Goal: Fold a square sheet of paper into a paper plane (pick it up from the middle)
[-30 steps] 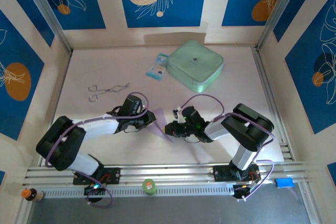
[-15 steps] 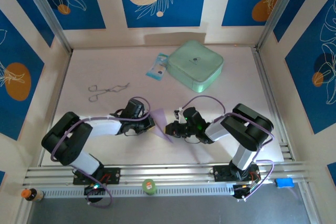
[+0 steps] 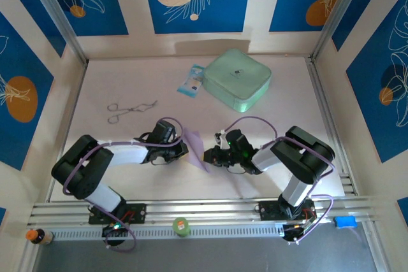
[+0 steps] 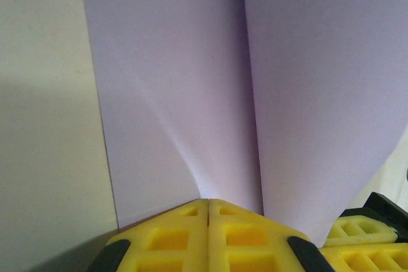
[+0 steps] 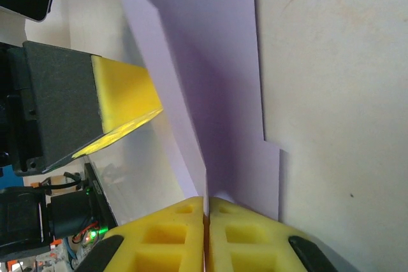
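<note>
Paper (image 3: 196,150) lavender; case (image 3: 238,79) mint-green; packet (image 3: 190,81) blue-white; wall panels (image 3: 217,4) blue, white leaf outlines.

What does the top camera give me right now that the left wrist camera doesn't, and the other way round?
Top external adds the layout: the mint-green case, the blue-white packet and the metal forceps on the far part of the table, with the right gripper facing the left gripper mid-table. Left wrist adds the grip up close: yellow fingers pressed together on the paper sheet, with a crease rising from them. Both show the lavender sheet pinched by the left gripper.
</note>
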